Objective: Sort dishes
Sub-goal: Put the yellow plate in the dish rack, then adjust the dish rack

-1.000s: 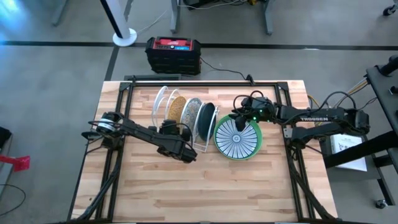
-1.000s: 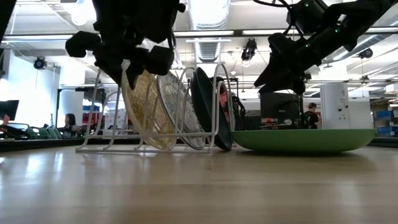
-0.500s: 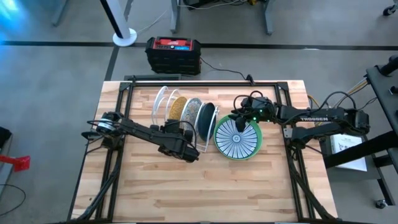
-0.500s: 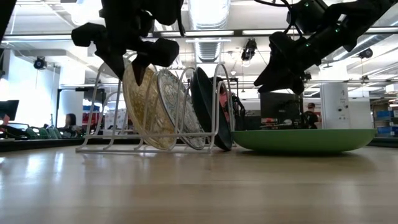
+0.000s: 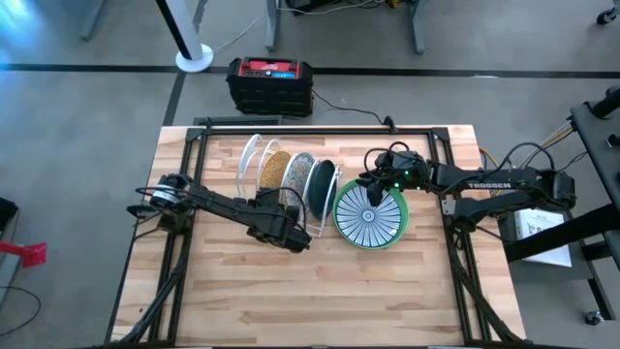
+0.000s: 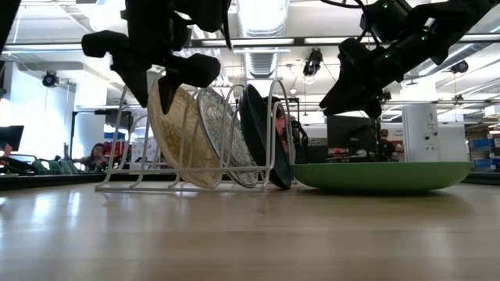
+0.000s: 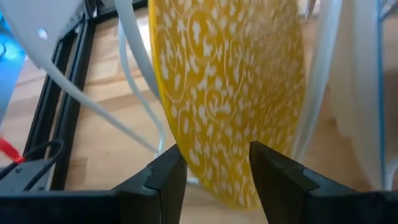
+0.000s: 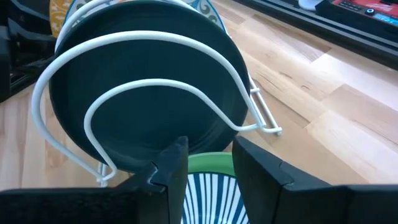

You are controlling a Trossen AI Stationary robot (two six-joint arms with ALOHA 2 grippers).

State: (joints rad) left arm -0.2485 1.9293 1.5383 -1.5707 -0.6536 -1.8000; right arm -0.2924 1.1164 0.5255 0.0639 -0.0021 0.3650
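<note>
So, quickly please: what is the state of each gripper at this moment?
Left gripper: open, fingers either side of the yellow plate's rim in the rack.
Right gripper: open, holding nothing, over the green plate.

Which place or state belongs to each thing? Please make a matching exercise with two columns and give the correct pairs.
Things:
1. mustard-yellow plate
2. dark teal plate
3. green plate
4. left gripper

Places or states:
A. lies flat on the table, beside the wire rack
B. stands on edge at the end of the rack nearest the flat plate
C. open, fingers either side of a plate's rim
D. stands on edge in the rack, right in front of the left wrist camera

Pairs: 1-D, 2-B, 3-A, 4-C
</note>
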